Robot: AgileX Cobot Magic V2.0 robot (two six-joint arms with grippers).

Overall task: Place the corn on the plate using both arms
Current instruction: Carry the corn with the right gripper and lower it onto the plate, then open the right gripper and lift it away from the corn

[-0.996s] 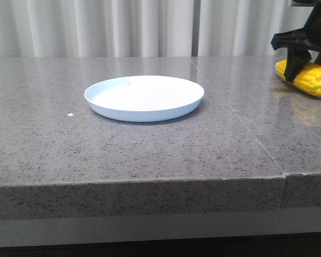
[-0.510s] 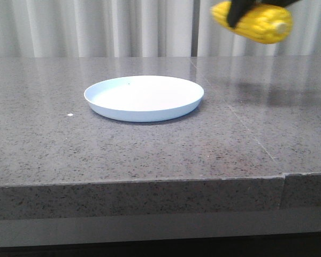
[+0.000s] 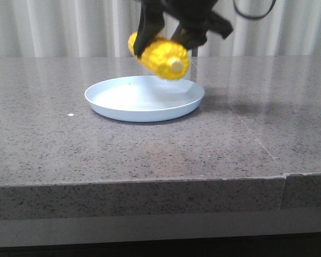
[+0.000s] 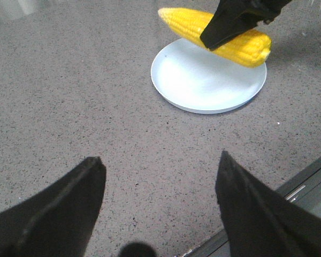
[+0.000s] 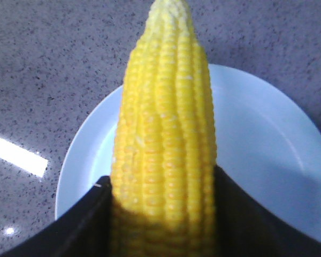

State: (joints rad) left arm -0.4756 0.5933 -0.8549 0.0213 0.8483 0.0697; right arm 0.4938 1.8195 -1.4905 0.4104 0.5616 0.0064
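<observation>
My right gripper [image 3: 166, 40] is shut on the bright yellow corn [image 3: 159, 57] and holds it in the air just above the pale blue-white plate [image 3: 112, 101], its pale stub end toward the camera. In the right wrist view the corn [image 5: 166, 139] sits between both black fingers, over the plate [image 5: 267, 160]. The left wrist view shows the corn [image 4: 219, 35] above the far part of the plate [image 4: 203, 80]. My left gripper [image 4: 159, 166] is open and empty over bare counter, well short of the plate. It is out of the front view.
The grey speckled stone counter [image 3: 150, 150] has a seam [image 3: 257, 142] running to its front right edge. A small white speck [image 3: 70, 114] lies left of the plate. Pale curtains hang behind. The counter's front edge shows in the left wrist view [image 4: 305, 182].
My right gripper lifted the corn from the counter at the far right, carried it left and lowered it over the plate. The plate has not moved.
</observation>
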